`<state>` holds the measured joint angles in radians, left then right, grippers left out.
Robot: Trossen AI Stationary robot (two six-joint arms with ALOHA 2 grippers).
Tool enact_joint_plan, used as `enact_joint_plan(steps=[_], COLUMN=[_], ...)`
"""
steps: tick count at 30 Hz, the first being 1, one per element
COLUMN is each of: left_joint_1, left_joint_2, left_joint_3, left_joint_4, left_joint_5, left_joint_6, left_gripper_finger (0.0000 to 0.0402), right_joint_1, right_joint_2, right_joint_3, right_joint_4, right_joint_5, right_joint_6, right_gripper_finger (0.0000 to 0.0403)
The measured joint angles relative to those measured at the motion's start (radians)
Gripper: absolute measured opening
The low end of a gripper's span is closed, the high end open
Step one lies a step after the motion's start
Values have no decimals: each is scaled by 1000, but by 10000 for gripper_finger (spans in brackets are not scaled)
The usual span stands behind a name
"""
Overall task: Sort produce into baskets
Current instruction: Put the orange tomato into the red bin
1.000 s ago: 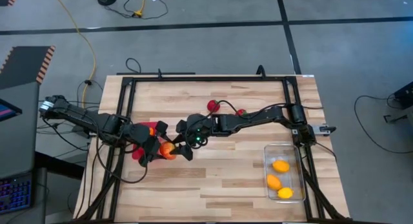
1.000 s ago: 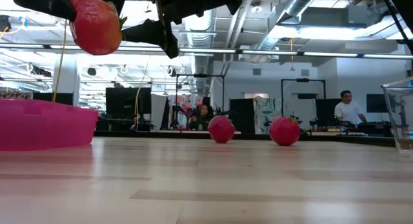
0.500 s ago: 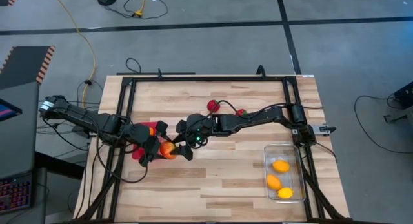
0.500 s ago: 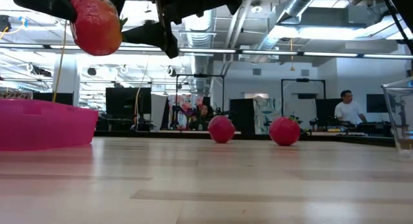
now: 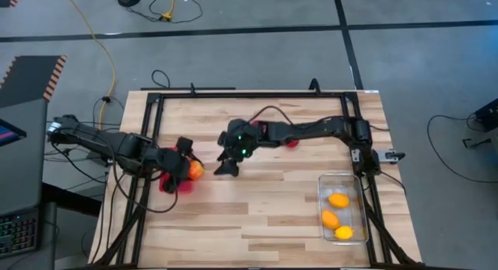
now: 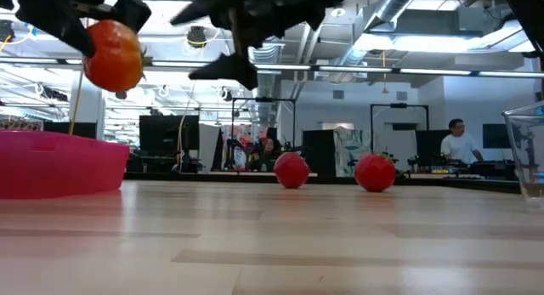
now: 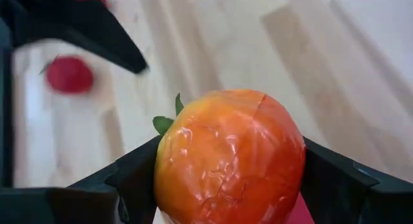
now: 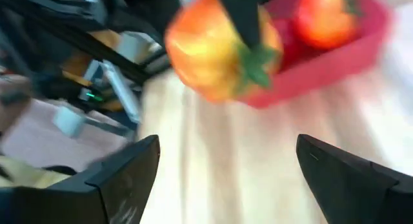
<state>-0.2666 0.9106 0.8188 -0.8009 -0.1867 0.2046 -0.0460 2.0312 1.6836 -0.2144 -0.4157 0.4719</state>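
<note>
My left gripper (image 5: 187, 170) is shut on an orange tomato (image 7: 229, 156) with a green top, held in the air over the small red basket (image 6: 59, 163), whose rim also shows in the right wrist view (image 8: 335, 53). Another tomato (image 8: 322, 17) lies in that basket. My right gripper (image 5: 226, 164) is open and empty, a little to the right of the held tomato (image 8: 216, 46). Two red pieces (image 6: 291, 170) (image 6: 375, 173) rest on the table farther back. The clear basket (image 5: 342, 209) at the near right holds three yellow-orange lemons (image 5: 338, 199). My left gripper pinches the tomato's two opposite sides (image 7: 164, 179) between its two fingers (image 7: 132, 182). The fingers come from the table's left, slanting a little downward. The tomato is lifted clear, above the red basket's right end, its green top (image 7: 169, 117) turned sideways.
A black frame (image 5: 249, 95) runs round the wooden table top. My right arm (image 5: 311, 134) reaches across the middle from the right and covers part of a red piece (image 5: 292, 142). Bare wood lies between the two baskets. People show in the room behind.
My right gripper has drawn back from the tomato toward the table's far right and stands open. My left gripper has kept the tomato and carried it a little toward the left and down, over the red basket.
</note>
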Motion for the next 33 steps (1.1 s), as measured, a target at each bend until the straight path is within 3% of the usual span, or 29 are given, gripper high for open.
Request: enact_joint_plan(steps=[10, 18, 33], left_joint_1=[71, 84, 85], left_joint_2=[-35, -31, -27], left_joint_3=[1, -57, -54], left_joint_4=[-331, -326, -322], left_joint_5=[-107, 32, 4], left_joint_6=[-130, -141, -149], left_gripper_finger=[286, 286, 298], right_joint_1=[-99, -149, -256], right_joint_2=[-65, -76, -75], right_joint_3=[0, -2, -2], right_joint_4=[-331, -539, -594], right_joint_5=[169, 237, 243], right_joint_6=[-192, -239, -245], right_gripper_finger=[389, 389, 388])
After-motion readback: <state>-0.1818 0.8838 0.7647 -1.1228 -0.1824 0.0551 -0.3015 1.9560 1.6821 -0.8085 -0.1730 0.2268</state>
